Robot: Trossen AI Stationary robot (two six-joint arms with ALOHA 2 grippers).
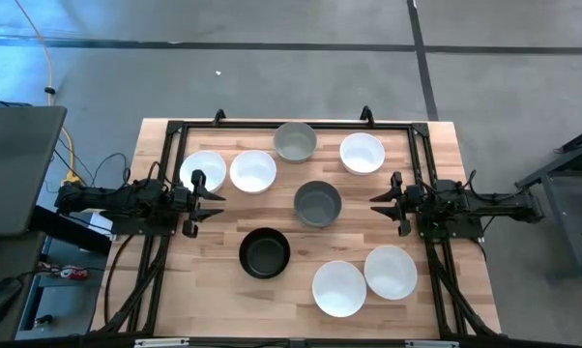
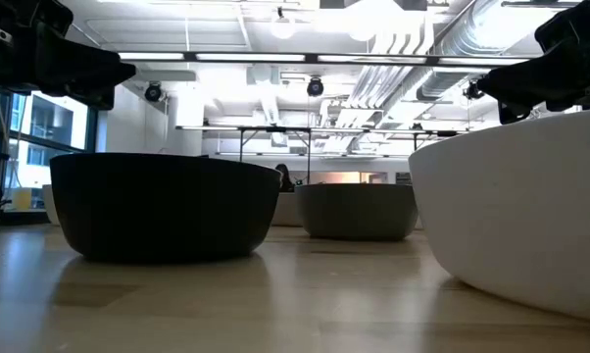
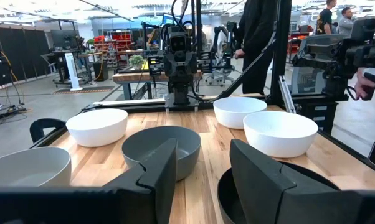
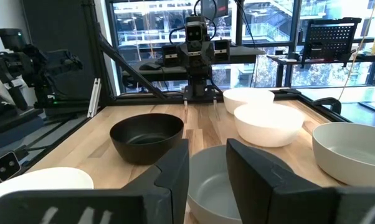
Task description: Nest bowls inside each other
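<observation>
Bowls, eight, round and smooth, all standing singly on the wooden table [image 1: 436, 290], none inside another.

- Darker grey bowl [image 1: 317, 203]: mid-table, between the two grippers.
- Light grey bowl [image 1: 295, 141]: far edge, centre.
- Black bowl [image 1: 265, 252]: nearer than the darker grey one, slightly left of it.
- White bowl [image 1: 362, 153]: far right, beside the light grey bowl.
- White bowl pair, far left: one [image 1: 253, 171] and one [image 1: 203, 170] side by side, the leftmost just beside the left gripper.
- White bowl pair, near right: one [image 1: 339, 288] and one [image 1: 391, 272], rims touching or nearly so.

Left gripper [image 1: 212, 202]: at the table's left edge, pointing toward the centre, fingers apart, nothing between them.

Right gripper [image 1: 380, 202]: at the right edge, facing the left one across the darker grey bowl, fingers apart, holding nothing.

Black metal frame [image 1: 272, 126]: runs round the table's far and side edges.

Person in dark clothing [image 3: 257, 31]: stands beyond the table in the left wrist view.
</observation>
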